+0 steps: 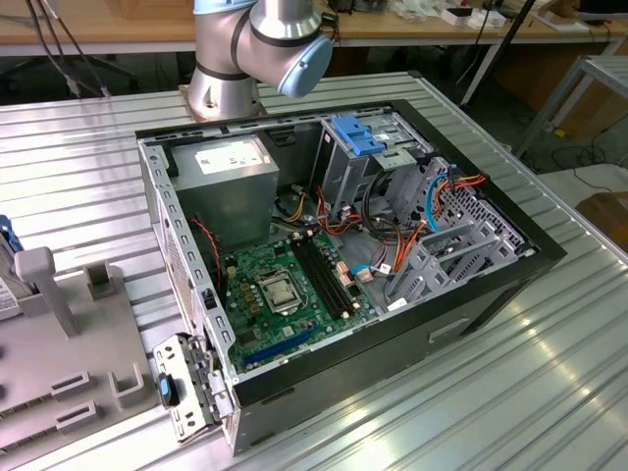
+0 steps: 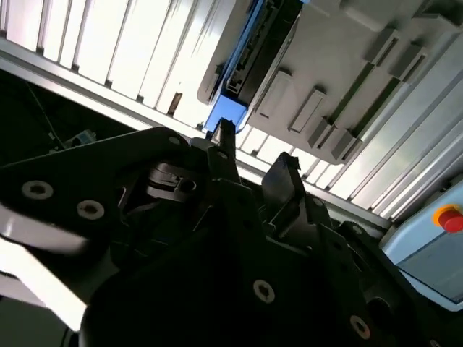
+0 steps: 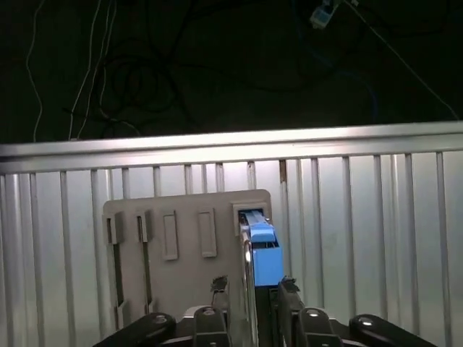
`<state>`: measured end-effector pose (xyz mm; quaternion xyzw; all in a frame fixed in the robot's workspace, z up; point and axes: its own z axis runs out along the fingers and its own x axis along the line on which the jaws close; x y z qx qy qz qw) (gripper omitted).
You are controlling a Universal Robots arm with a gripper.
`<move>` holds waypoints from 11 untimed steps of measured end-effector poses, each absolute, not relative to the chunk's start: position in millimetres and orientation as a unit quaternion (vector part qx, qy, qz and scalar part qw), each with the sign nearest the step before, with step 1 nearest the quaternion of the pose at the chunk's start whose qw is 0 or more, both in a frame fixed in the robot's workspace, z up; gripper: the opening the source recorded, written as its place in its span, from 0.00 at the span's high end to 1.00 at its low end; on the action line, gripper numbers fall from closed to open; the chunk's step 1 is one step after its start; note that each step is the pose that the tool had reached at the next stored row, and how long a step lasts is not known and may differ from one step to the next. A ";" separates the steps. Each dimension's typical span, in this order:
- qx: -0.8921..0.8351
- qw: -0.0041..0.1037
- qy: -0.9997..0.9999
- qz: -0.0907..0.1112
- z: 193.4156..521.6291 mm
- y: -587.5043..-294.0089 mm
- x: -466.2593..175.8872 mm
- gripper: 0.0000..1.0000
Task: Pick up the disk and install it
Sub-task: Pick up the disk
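The pick-up is the step in hand, at the approach stage, and nothing is grasped yet. In the first wrist view the disk (image 3: 264, 249) stands on edge in a slot of the grey holder (image 3: 181, 289), blue side rail uppermost. The holder lies on the ribbed metal counter (image 3: 376, 238). The gripper (image 3: 253, 286) hangs above it with its jaws parted, one finger to either side of the line of the disk's thin edge. The gap between them is wider than the disk is thick. The second wrist view agrees: the gripper (image 2: 255, 155) is apart from the disk (image 2: 257, 54), with no contact.

The exterior view shows the open computer case (image 1: 392, 343) on the same counter, right beside the holder (image 1: 69, 334) at the exterior view's left. No installing has begun.

As I judge it, the grasp calls for a straight descent in line with the slot, centred across the disk's thickness, so the jaws meet its flat faces. An off-centre descent could land a finger on the top edge or tilt the drive in its slot.
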<state>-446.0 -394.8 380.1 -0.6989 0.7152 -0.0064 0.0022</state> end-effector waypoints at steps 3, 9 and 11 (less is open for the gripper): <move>-0.720 0.002 0.694 -0.006 377.6 -394.7 -446.1 0.46; -0.734 0.003 0.680 -0.007 366.9 -394.6 -446.1 0.40; -0.733 0.003 0.681 -0.007 362.5 -394.6 -446.1 0.40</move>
